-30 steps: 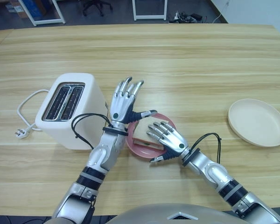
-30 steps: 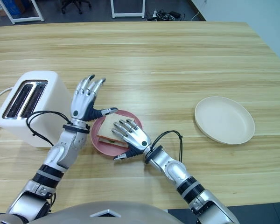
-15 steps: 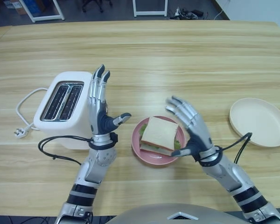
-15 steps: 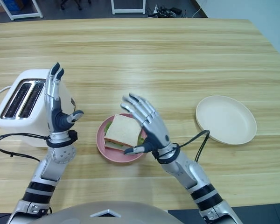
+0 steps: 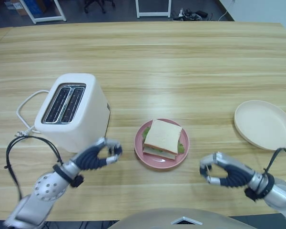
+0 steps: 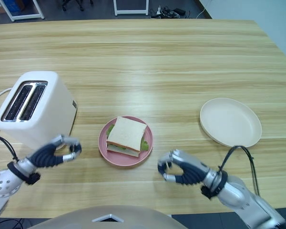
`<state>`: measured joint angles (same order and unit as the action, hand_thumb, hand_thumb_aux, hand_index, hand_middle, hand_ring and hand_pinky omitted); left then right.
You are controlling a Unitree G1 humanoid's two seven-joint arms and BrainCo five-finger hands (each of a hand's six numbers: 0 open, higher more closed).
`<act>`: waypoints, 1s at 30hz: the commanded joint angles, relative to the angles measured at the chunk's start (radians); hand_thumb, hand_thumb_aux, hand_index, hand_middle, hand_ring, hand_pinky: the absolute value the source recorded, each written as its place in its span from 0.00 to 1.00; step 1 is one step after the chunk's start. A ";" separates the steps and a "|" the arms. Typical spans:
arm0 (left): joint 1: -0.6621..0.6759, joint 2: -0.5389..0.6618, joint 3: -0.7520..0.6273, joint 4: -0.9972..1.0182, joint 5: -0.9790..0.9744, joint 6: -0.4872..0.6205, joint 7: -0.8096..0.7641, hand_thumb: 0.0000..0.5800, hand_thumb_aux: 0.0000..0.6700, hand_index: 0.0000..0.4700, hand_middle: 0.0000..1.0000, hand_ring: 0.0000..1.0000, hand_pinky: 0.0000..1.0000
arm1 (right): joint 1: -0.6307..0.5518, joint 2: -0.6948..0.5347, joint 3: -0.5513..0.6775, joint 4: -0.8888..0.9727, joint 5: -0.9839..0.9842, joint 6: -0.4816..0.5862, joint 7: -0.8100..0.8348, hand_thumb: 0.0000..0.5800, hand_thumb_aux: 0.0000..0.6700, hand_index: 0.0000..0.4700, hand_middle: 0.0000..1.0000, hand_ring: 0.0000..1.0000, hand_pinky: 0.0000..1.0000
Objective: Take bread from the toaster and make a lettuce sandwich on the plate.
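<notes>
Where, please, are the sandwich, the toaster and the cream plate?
sandwich (image 5: 164, 137), left eye view, top bread slice.
toaster (image 5: 93, 114), left eye view, white side wall.
cream plate (image 5: 264, 125), left eye view, bare middle.

sandwich: on the plate
toaster: left of the plate, apart
left hand: front-left of the plate
right hand: front-right of the plate
dish: right of the plate, well apart
</notes>
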<state>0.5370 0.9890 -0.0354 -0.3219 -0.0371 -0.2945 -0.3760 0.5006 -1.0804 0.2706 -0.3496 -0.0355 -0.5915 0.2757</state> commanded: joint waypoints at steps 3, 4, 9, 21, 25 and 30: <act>-0.086 -0.028 -0.091 -0.011 0.165 0.199 -0.107 1.00 1.00 1.00 1.00 1.00 1.00 | -0.043 0.087 0.030 -0.007 -0.068 0.183 0.123 1.00 1.00 1.00 1.00 1.00 1.00; -0.106 -0.043 -0.121 -0.002 0.193 0.225 -0.123 1.00 1.00 1.00 1.00 1.00 1.00 | -0.074 0.127 0.059 0.016 -0.129 0.242 0.133 1.00 1.00 1.00 1.00 1.00 1.00; -0.224 -0.201 -0.320 0.074 0.332 0.301 -0.171 1.00 1.00 1.00 1.00 1.00 1.00 | -0.269 0.363 0.241 0.228 -0.586 0.484 0.084 1.00 1.00 1.00 1.00 1.00 1.00; -0.652 -0.446 -0.446 0.495 0.598 0.371 -0.069 1.00 1.00 1.00 1.00 1.00 1.00 | -0.630 0.614 0.280 0.614 -0.895 0.532 -0.318 1.00 1.00 1.00 1.00 1.00 1.00; -0.658 -0.432 -0.426 0.476 0.586 0.352 -0.070 1.00 1.00 1.00 1.00 1.00 1.00 | -0.614 0.602 0.267 0.575 -0.867 0.506 -0.324 1.00 1.00 1.00 1.00 1.00 1.00; -0.510 -0.346 -0.295 0.136 0.210 0.114 -0.229 0.84 0.60 0.60 0.00 0.00 0.00 | -0.377 0.395 0.089 0.184 -0.249 0.220 -0.034 0.00 0.00 0.00 0.00 0.00 0.00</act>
<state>-0.0928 0.5928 -0.3842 -0.0251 0.4000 -0.0551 -0.4882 -0.0039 -0.5635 0.4576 0.0194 -0.6414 -0.2122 0.0767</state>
